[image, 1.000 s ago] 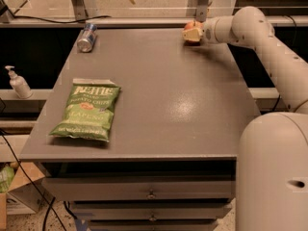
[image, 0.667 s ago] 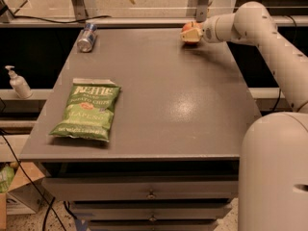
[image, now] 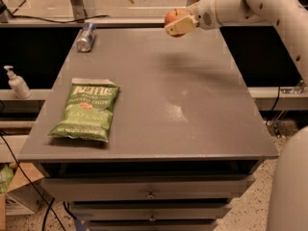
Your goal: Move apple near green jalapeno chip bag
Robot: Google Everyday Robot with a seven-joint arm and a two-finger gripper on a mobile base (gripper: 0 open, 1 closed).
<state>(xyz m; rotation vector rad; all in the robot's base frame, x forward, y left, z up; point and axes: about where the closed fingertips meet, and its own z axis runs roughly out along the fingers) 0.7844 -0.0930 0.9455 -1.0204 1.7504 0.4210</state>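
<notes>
The red-orange apple [image: 172, 17] is held in my gripper [image: 178, 23] above the far edge of the grey table [image: 159, 100], right of centre. The gripper's cream fingers are shut on the apple, and its shadow falls on the table below. The green jalapeno chip bag [image: 87, 111] lies flat near the table's front left, far from the apple. My white arm [image: 260, 4] reaches in from the upper right.
A silver-blue drink can [image: 86, 37] lies on its side at the far left corner of the table. A soap dispenser bottle [image: 17, 82] stands on a ledge left of the table. Drawers sit below the table front.
The gripper has lifted the apple off the table's far right edge and carried it left, toward the middle of the far edge.
</notes>
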